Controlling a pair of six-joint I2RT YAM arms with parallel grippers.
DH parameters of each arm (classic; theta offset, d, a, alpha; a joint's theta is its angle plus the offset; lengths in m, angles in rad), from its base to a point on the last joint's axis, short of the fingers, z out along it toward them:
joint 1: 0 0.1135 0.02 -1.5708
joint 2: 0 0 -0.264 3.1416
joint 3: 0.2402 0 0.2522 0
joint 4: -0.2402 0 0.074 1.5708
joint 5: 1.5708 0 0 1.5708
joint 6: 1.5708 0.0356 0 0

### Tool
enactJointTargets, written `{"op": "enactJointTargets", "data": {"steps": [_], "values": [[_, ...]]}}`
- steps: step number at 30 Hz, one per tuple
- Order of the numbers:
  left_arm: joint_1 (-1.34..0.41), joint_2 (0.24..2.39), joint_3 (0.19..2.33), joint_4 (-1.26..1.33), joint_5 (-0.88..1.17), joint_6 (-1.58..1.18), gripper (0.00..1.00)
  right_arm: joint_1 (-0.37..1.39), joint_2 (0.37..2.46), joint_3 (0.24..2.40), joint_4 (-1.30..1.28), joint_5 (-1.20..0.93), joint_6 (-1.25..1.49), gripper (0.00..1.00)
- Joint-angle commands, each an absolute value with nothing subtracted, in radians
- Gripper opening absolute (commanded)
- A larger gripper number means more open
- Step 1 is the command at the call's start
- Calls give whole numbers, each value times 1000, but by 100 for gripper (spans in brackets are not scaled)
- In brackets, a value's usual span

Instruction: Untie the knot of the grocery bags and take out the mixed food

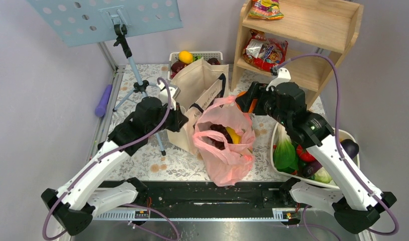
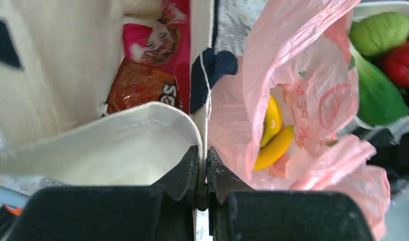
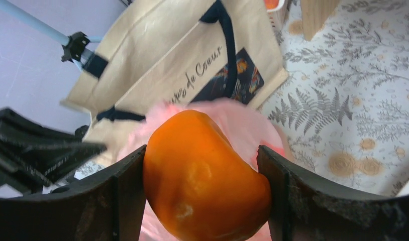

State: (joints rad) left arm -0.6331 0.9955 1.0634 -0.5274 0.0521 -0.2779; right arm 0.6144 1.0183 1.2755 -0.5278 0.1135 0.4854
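Note:
The pink grocery bag [image 1: 225, 160] stands open at the table's middle, with dark grapes [image 1: 220, 134] and yellow bananas [image 1: 233, 134] inside. No knot shows at its top. My left gripper [image 1: 185, 118] is shut on the rim of the beige canvas tote [image 1: 197, 83]. In the left wrist view the gripper [image 2: 206, 155] pinches the tote's white rim [image 2: 117, 150], and the pink bag [image 2: 303, 75] with its bananas [image 2: 273, 135] lies against the right finger. My right gripper [image 1: 246, 100] is above the bag's far edge, shut on an orange bell pepper.
A red snack packet [image 2: 152, 55] lies inside the tote. A white tray [image 1: 349, 134] of vegetables is at the right. A wooden shelf [image 1: 318, 30] with snack packets stands at the back right, beside a white basket [image 1: 212, 54]. A tripod stand [image 1: 137, 75] is at the back left.

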Motion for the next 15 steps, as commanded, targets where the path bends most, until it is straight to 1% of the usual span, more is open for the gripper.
{"op": "enactJointTargets", "data": {"steps": [1, 5, 7, 8, 9, 11, 13, 15], "values": [[-656, 872, 1058, -429, 160, -366, 0, 625, 1089, 1367, -450, 88, 464, 19], [-674, 808, 1023, -426, 260, -373, 1, 649, 1193, 1435, -440, 84, 448, 19], [-675, 787, 1009, -428, 320, -352, 9, 665, 1234, 1473, -426, 89, 439, 19], [-676, 777, 1009, -437, 335, -343, 17, 672, 1253, 1490, -418, 91, 435, 19], [-676, 770, 1018, -454, 336, -332, 27, 676, 1268, 1507, -412, 93, 432, 19], [-675, 762, 1060, -509, 307, -310, 52, 686, 1298, 1538, -406, 101, 425, 19], [-675, 766, 1123, -562, 217, -298, 76, 695, 1326, 1564, -400, 107, 419, 19], [-673, 798, 1199, -619, 129, -274, 85, 697, 1348, 1582, -396, 111, 415, 19]]}}
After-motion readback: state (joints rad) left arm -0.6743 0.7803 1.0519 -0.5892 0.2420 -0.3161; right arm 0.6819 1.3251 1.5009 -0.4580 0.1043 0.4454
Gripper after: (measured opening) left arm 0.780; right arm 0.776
